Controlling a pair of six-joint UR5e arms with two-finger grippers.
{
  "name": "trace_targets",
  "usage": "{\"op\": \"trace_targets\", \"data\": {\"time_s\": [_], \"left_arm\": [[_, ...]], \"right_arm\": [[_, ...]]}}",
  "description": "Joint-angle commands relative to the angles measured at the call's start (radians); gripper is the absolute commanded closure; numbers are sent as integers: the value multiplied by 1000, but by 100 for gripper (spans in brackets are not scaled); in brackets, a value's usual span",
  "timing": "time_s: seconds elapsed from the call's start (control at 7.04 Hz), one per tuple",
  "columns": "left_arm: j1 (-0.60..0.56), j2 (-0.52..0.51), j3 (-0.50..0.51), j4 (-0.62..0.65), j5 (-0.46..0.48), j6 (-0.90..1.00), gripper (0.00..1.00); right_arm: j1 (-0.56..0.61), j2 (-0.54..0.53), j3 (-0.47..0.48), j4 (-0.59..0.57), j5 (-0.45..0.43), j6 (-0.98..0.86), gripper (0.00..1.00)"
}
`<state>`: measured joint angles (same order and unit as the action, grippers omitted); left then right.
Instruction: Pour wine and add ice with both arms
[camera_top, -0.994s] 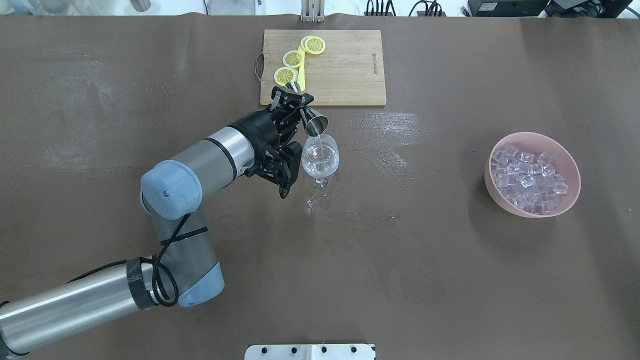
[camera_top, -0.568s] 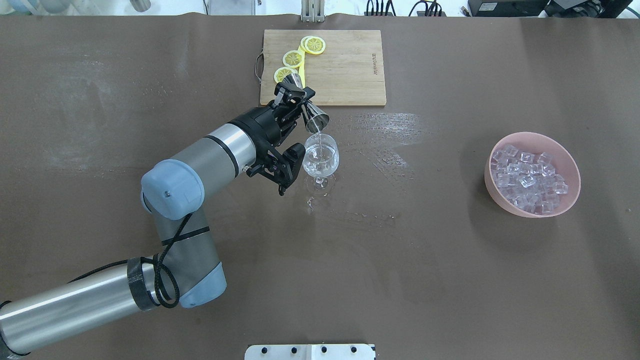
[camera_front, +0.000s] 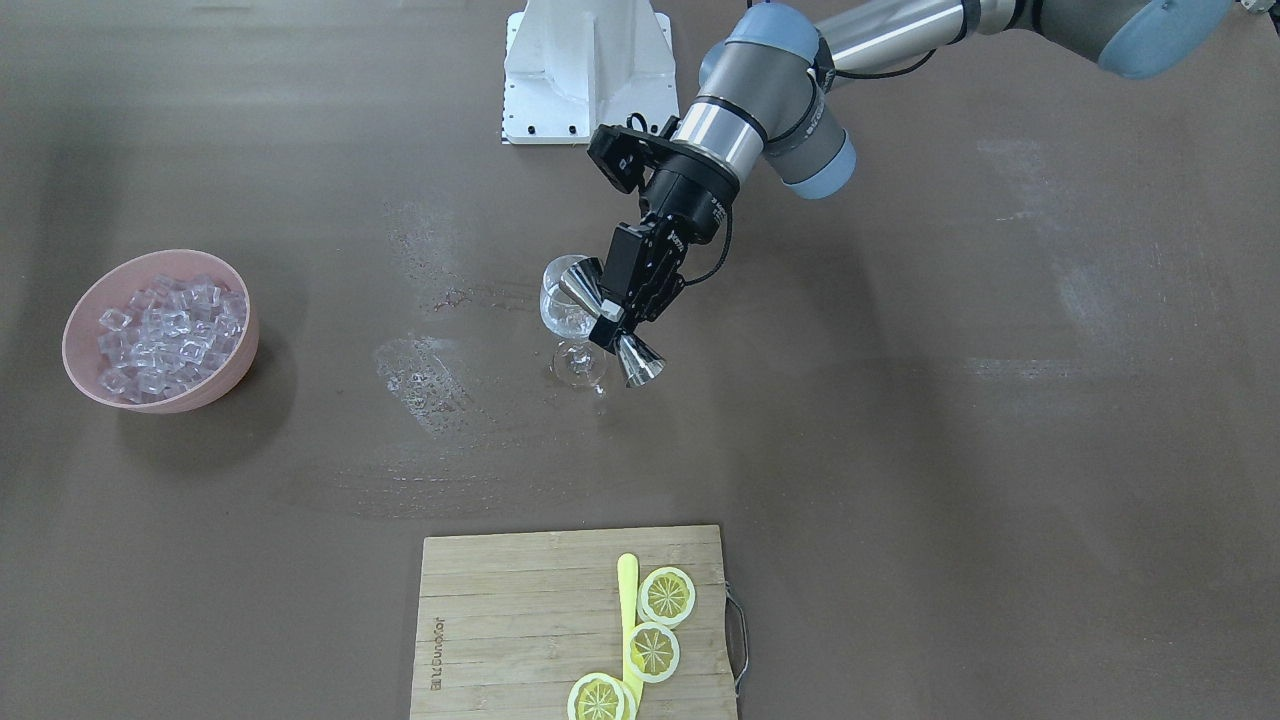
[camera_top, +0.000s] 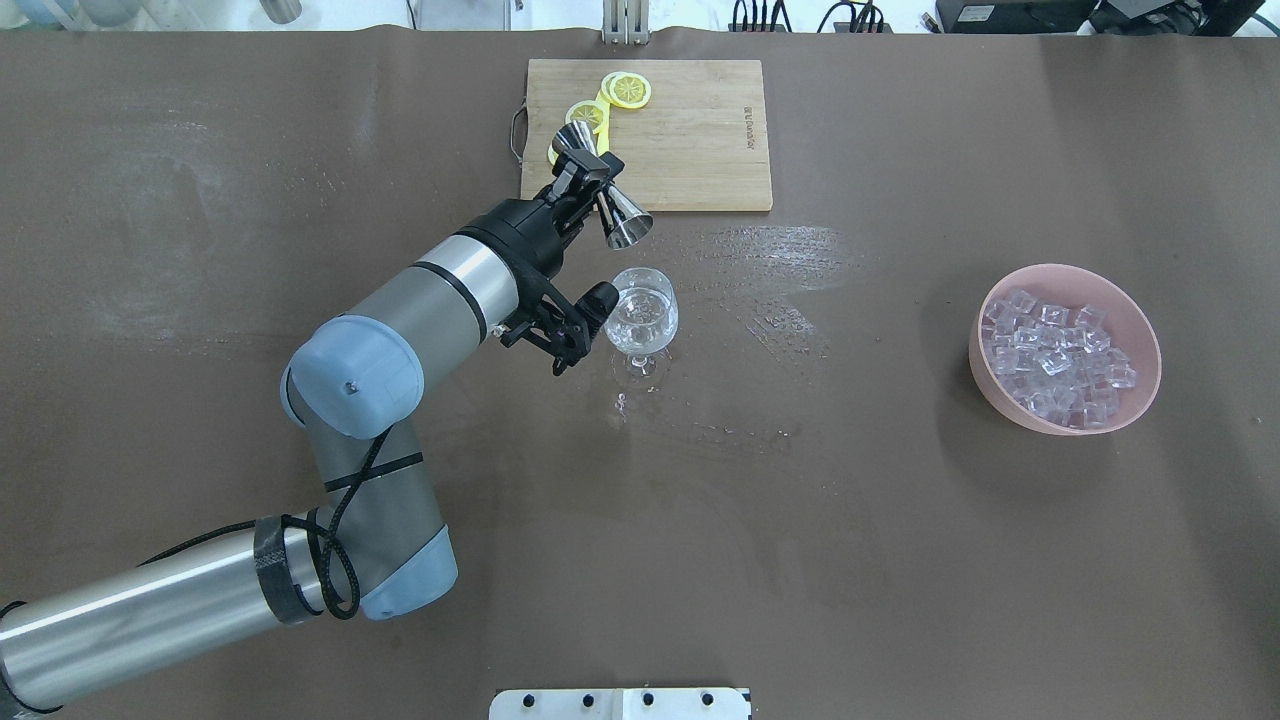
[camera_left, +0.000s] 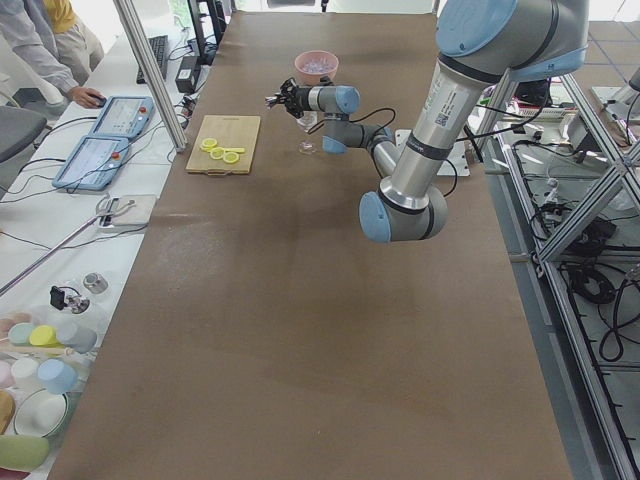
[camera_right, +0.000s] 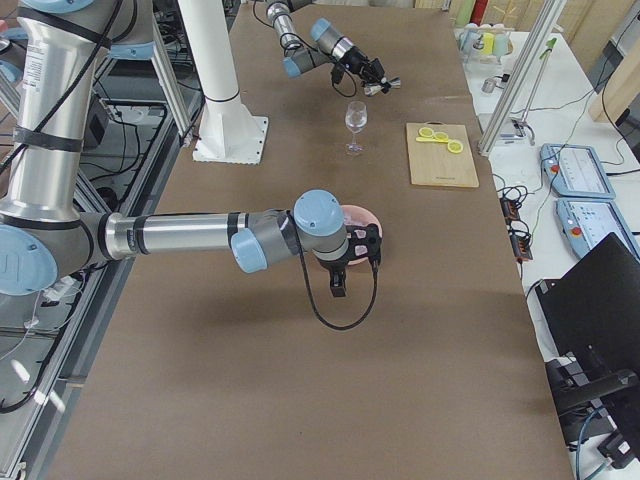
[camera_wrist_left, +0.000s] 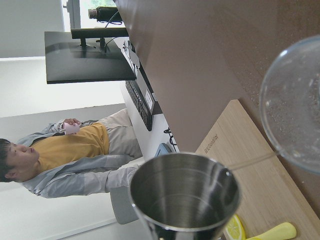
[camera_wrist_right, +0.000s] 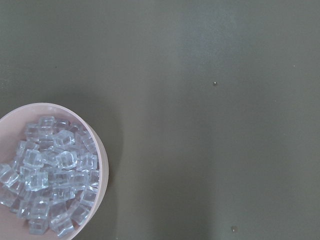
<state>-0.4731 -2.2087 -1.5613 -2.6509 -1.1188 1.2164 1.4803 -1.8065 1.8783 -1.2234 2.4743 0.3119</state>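
My left gripper is shut on the waist of a steel double-cone jigger, also seen in the front view. The jigger is tilted, its mouth just beyond the wine glass on the cutting-board side, and a thin stream still falls. The glass stands upright with a little clear wine in its bowl. The ice fills a pink bowl at the right. My right gripper hangs beside that bowl; I cannot tell if it is open.
A wooden cutting board with lemon slices and a yellow stick lies beyond the glass. Wet streaks mark the mat right of the glass. The white pedestal stands at the robot's side.
The left gripper has swung the jigger up and away from the glass rim toward the cutting board. The stream into the glass still runs.
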Motion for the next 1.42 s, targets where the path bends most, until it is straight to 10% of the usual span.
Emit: {"op": "trace_targets", "data": {"time_s": [0.0,0.85,0.99,1.28], "left_arm": [[7,-3,-3,-4,2,12,100],[-105,260,-5,-231,-3,-900,100],[-122,309,4,-250,-7,-1277,100],[-270,427,56,-251,-186,-1660,100]], "right_arm": [[0,-4,5,-1,0,1,0],[-5,15,10,-2,17,32,0],[-38,21,12,-2,5,30,0],[-127,39,60,-4,-69,32,0]]}}
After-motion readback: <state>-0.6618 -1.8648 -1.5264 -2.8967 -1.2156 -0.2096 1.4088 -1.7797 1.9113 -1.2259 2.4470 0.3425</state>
